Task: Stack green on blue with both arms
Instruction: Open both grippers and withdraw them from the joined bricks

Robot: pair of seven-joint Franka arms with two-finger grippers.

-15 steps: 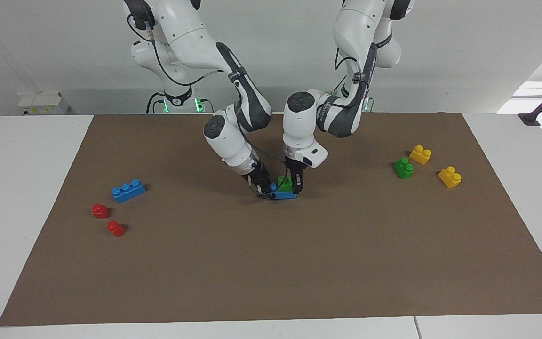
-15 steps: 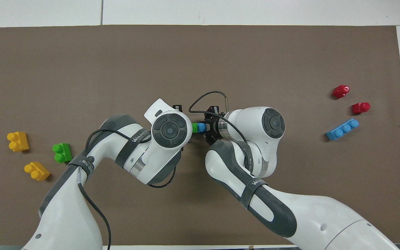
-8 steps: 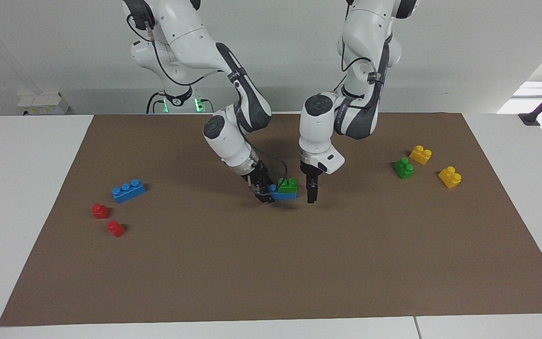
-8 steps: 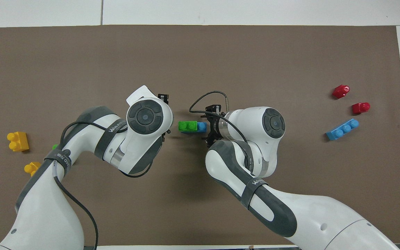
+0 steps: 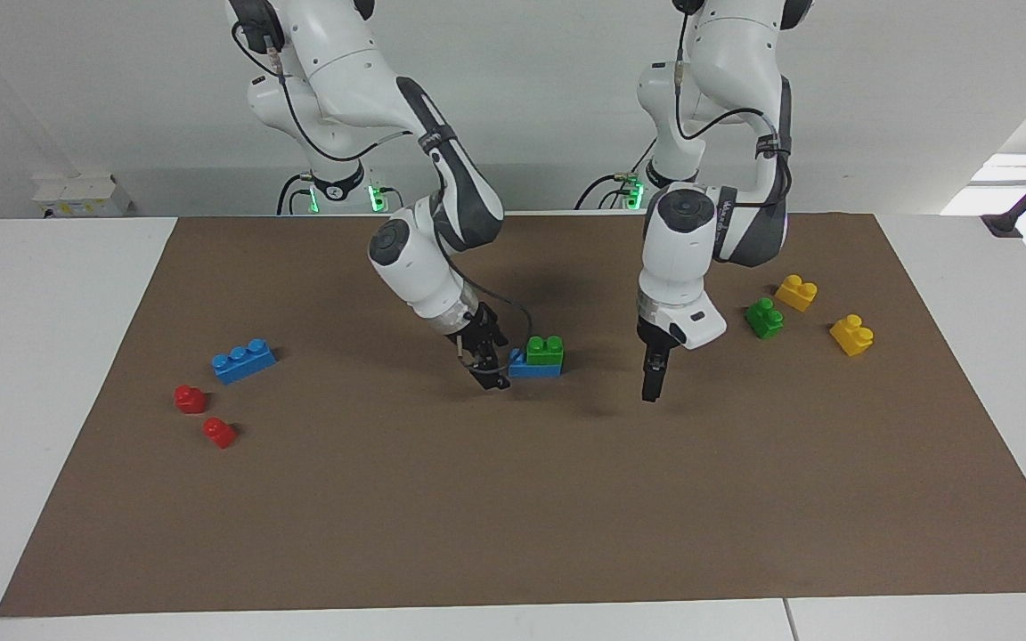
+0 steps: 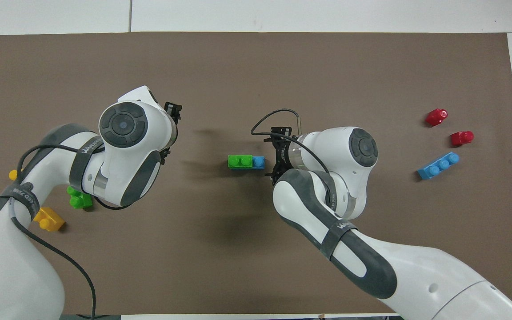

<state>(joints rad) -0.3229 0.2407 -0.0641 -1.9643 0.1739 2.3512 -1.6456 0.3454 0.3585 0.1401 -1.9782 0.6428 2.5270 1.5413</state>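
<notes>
You can count the stack as made: the green brick [image 5: 545, 349] sits on the blue brick [image 5: 533, 366] at mid-mat, leaving 1 blue stud bare at the end toward the right gripper [image 5: 488, 372]. That gripper hangs released just beside that end, touching nothing. The left gripper [image 5: 650, 385] is up, empty and spread, well apart toward its own end. What's left looks like only retreat. Your count: 2 green, 2 blue, 2 yellow bricks [image 5: 795, 291], 2 red bricks [image 5: 190, 398], 2 arms.

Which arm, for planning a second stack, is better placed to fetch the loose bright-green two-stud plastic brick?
Probably left: left gripper hovers close to the loose green brick; right gripper is beside the finished stack.
</notes>
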